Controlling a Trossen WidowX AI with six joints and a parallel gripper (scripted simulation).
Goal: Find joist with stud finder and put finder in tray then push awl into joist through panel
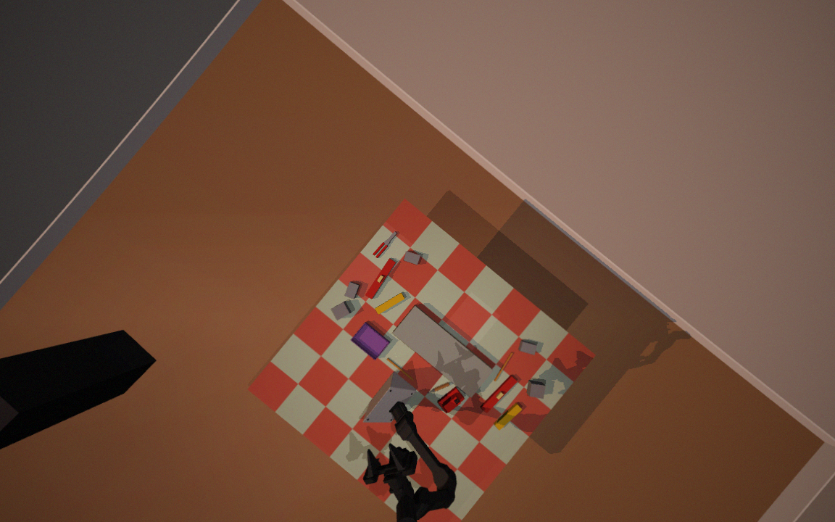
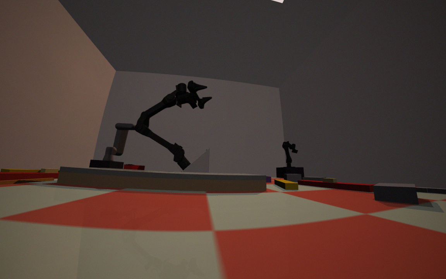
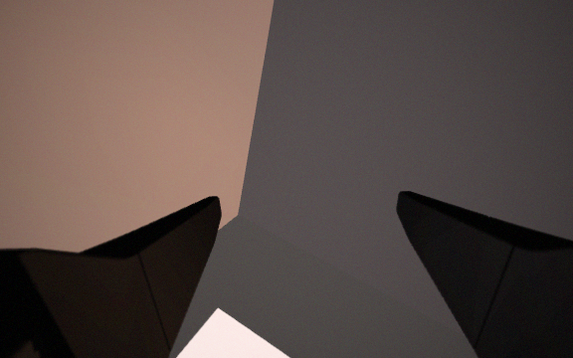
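My gripper (image 1: 380,449) (image 2: 208,92) (image 3: 308,197) is open and empty, raised high near the mat's front edge in the top view. The grey floor panel (image 1: 422,332) (image 2: 162,181) lies on the checkered mat; a shadow of the arm falls on it and no hole can be made out. The red stud finder (image 1: 451,399) (image 2: 134,167) sits beside the panel's near end. The purple tray (image 1: 370,340) (image 2: 268,179) lies left of the panel and looks empty. Thin orange sticks (image 1: 504,366) lie near the panel; I cannot tell which thing is the awl. The joist is hidden.
A grey wedge-shaped stand (image 1: 386,401) (image 2: 202,162) stands near the arm. Red bars (image 1: 380,278) (image 1: 499,393), yellow bars (image 1: 391,302) (image 1: 509,416), red-handled pliers (image 1: 385,244) and several grey blocks (image 1: 536,388) (image 2: 395,193) lie around. The wrist view shows only walls, ceiling and a bright light.
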